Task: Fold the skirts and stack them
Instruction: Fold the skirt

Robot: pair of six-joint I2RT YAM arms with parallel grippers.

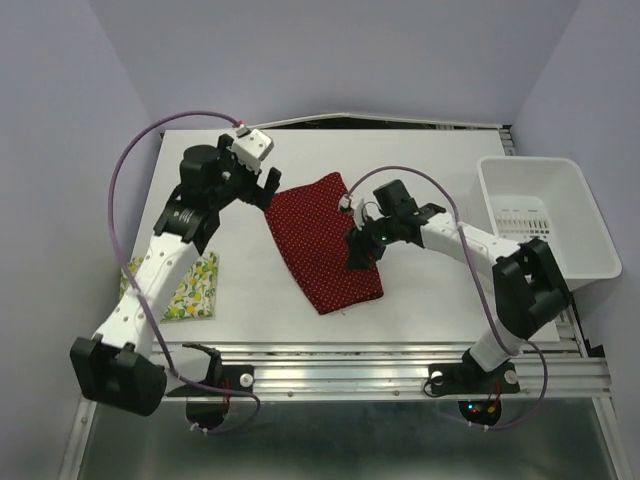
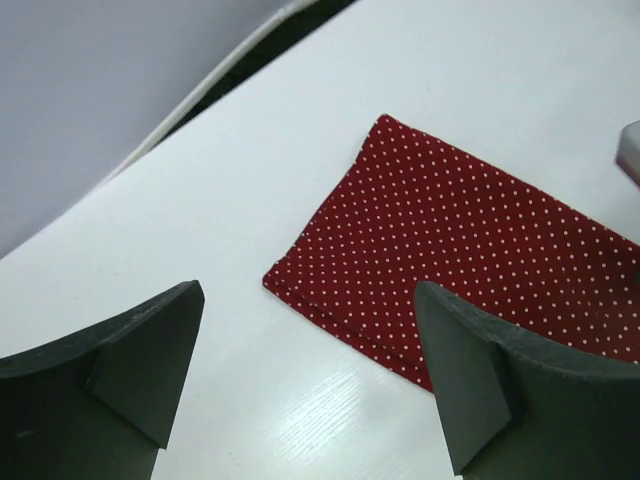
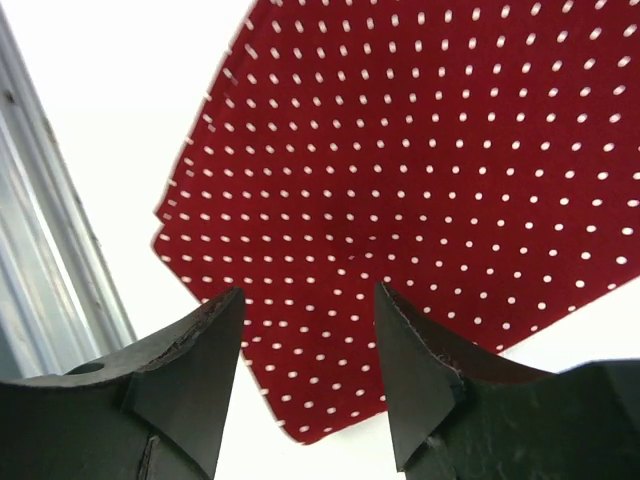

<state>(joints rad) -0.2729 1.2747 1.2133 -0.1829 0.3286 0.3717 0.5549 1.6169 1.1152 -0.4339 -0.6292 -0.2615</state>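
Dark-red dotted skirt (image 1: 325, 240) flat on counter (image 1: 250, 300), lemon-print skirt (image 1: 185, 290) at 8 o'clock; we see left gripper (image 1: 258, 190) spread wide and right gripper (image 1: 357, 250) part open.

Light is bright, even and diffuse, coming from above; you get only faint, soft-edged shadows beside the arms on the table (image 1: 430, 300). Top view: sharp all over, no glare. Left wrist: bare tabletop washes out to near-white, dark red skirt (image 2: 470, 250) in focus, the left gripper (image 2: 308, 300) dark and soft-edged up close. Right wrist: you see the skirt's dots smeared into dashes toward the bottom edge; the right gripper (image 3: 308, 300) shows as near-black, little detail.
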